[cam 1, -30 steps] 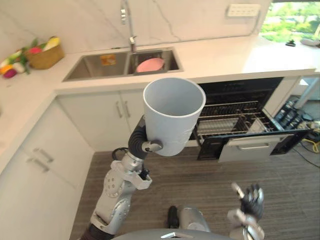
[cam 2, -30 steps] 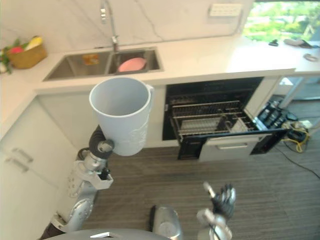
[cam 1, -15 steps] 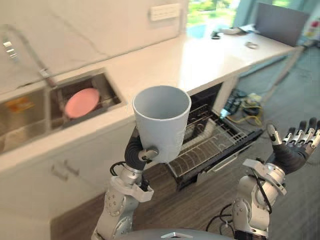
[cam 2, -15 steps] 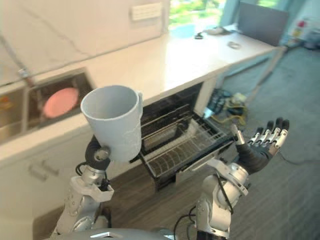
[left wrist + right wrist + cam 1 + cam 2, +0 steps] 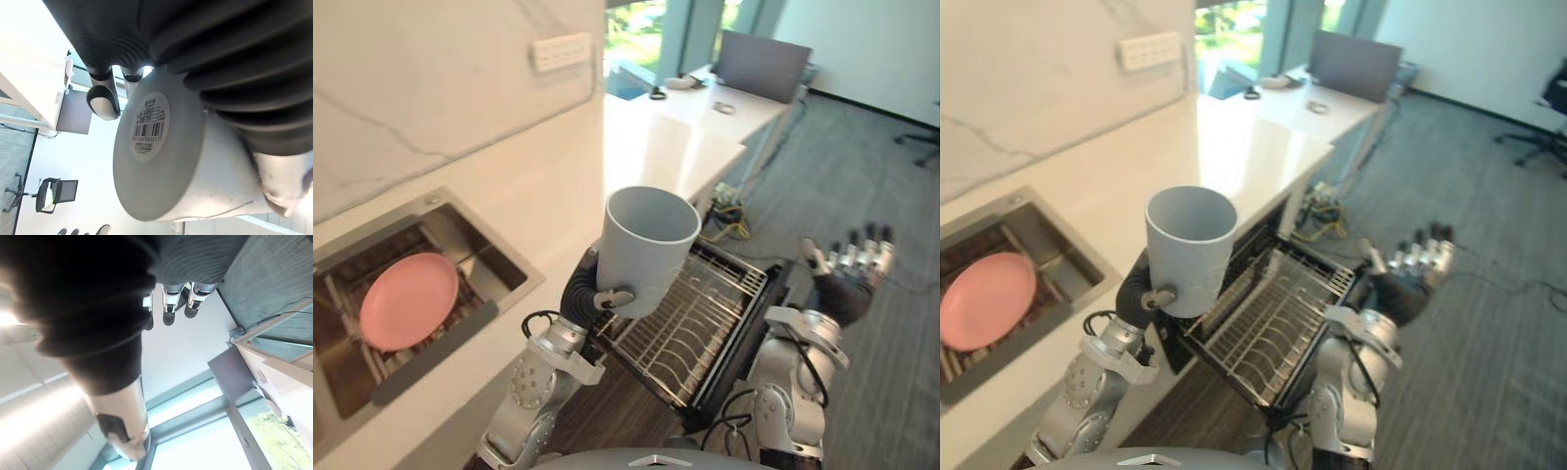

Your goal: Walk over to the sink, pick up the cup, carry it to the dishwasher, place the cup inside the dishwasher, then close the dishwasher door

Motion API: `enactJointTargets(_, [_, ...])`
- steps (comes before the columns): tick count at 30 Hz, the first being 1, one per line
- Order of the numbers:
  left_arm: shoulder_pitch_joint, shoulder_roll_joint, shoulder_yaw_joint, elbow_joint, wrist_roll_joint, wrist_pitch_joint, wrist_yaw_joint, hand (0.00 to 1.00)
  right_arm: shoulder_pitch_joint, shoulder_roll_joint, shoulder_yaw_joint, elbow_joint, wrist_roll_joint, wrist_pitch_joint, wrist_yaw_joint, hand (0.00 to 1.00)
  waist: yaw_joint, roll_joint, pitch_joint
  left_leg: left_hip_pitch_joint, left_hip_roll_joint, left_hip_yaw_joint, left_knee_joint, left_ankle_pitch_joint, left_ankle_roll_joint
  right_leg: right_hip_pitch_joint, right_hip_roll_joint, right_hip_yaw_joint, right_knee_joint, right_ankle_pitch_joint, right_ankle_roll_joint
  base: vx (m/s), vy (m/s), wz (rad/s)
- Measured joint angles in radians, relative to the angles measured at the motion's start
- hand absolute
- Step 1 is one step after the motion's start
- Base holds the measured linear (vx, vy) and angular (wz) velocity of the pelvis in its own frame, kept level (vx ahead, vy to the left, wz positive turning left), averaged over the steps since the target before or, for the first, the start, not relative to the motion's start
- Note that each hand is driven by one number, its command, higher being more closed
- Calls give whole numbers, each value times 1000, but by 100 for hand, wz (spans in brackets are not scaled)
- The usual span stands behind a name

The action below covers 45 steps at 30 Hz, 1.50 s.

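Carrying tall pale grey plastic cup (image 5: 651, 245) upright, left hand (image 5: 597, 294) curled tight round its base, high over pulled-out wire dishwasher rack (image 5: 690, 328) | lower straight, mouth level, onto bare wires | right hand (image 5: 850, 277) raised beside rack, fingers spread, empty | white stone counter edge (image 5: 705, 168) overhanging rack's inner end; grey floor (image 5: 862, 166) open beyond rack

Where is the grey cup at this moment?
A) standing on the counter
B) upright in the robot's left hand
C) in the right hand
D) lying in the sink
B: the left hand is curled round the upright cup; the sink holds a pink plate, and the right hand is open.
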Motion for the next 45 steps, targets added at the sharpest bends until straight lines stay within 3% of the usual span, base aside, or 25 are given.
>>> enactJointTargets(1, [-14,0,23,0,10,1,25,100,-19,-13,29,15,7,23,49,0,1,-3,1,-14,6,32,7,-9,-2,24,14,6,-111,44,12,-20,-9,-77])
enactJointTargets(4, [-50,-5,43,0,43,-2,81,100,-35,-51,49,40,47,68,112,0,6,-3,3,-34,6,64,13,-14,5,45,22,20,-233,120,23,-35,22,-42])
enactJointTargets(8, [-62,-33,107,-2,102,-41,161,100,-49,-81,78,39,109,123,206,0,6,-2,4,-28,4,73,5,-16,15,56,23,16,-260,168,29,-62,37,-7])
enactJointTargets(16, [-59,-47,205,-3,164,-48,271,100,-60,-81,111,37,158,190,336,0,13,-12,11,-1,-38,74,-118,53,30,44,3,-28,-282,185,39,-57,11,5])
enactJointTargets(20, [-55,-62,232,-2,275,-48,356,100,-78,-119,109,32,222,215,374,0,19,-14,13,8,-49,96,-149,86,32,23,4,-3,-284,191,48,-21,-8,-17])
enactJointTargets(25, [-70,-88,258,55,409,-50,487,100,-96,-108,120,4,302,213,424,0,4,-13,41,34,-56,142,-141,70,32,20,3,50,-285,222,61,-78,12,-34])
enactJointTargets(29, [-78,-86,274,83,509,-48,591,100,-98,-105,180,-44,378,192,492,0,16,-7,67,32,-61,146,-148,57,45,-12,15,49,-277,263,64,-146,21,-44])
enactJointTargets(31, [-83,-80,265,84,588,-49,650,100,-108,-107,249,-51,415,172,525,0,17,-13,65,40,-80,126,-156,58,44,-14,6,44,-267,230,76,-67,13,-13])
enactJointTargets(35, [-110,-89,254,99,707,-49,736,100,-153,-111,320,-46,454,164,534,0,21,0,63,54,-91,91,-174,82,36,-15,7,37,-264,195,64,46,-25,0])
enactJointTargets(39, [-166,-89,225,121,771,-49,815,100,-171,-107,379,-45,464,162,505,0,19,-14,51,45,-89,84,-168,90,48,-7,10,21,-293,215,46,51,-30,3])
enactJointTargets(45, [-196,-108,164,147,845,-41,837,100,-197,-66,437,13,458,166,410,0,20,-36,32,43,-93,70,-168,89,52,10,6,8,-317,221,45,27,-12,7])
